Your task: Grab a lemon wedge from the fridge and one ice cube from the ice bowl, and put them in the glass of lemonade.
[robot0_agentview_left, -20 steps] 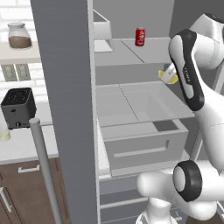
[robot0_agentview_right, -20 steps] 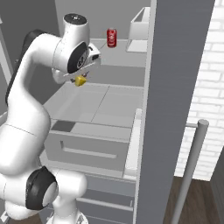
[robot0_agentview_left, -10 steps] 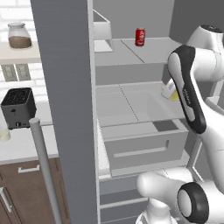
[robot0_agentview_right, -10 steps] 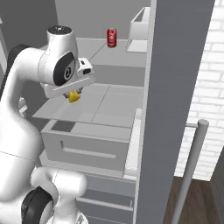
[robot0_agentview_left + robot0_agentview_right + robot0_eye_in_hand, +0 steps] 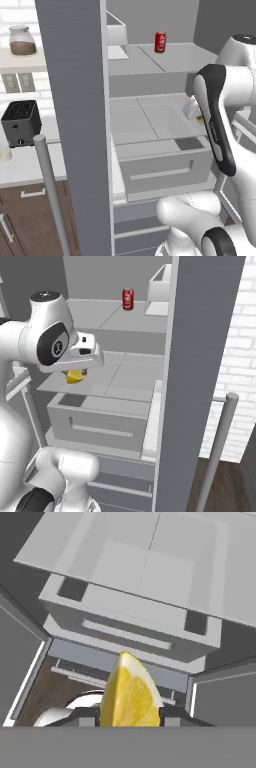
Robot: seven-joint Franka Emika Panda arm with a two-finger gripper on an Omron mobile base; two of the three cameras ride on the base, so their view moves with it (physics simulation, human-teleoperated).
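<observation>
Grey shelves and a pulled-out drawer (image 5: 135, 619) fill the open fridge (image 5: 200, 356). Just outside it, above the drawer's front corner, the end effector (image 5: 129, 716) is clamped on the lemon wedge (image 5: 129, 698). Light, soft and slippery, it is best pinched across its flat faces.

Gripper (image 5: 76, 376) with lemon wedge (image 5: 74, 376) clamped between fingers has pulled back out of fridge (image 5: 125, 331): a second ago at shelf front, now lower and nearer base, over front edge of open drawer (image 5: 95, 423). Arm folded closer to body.
</observation>
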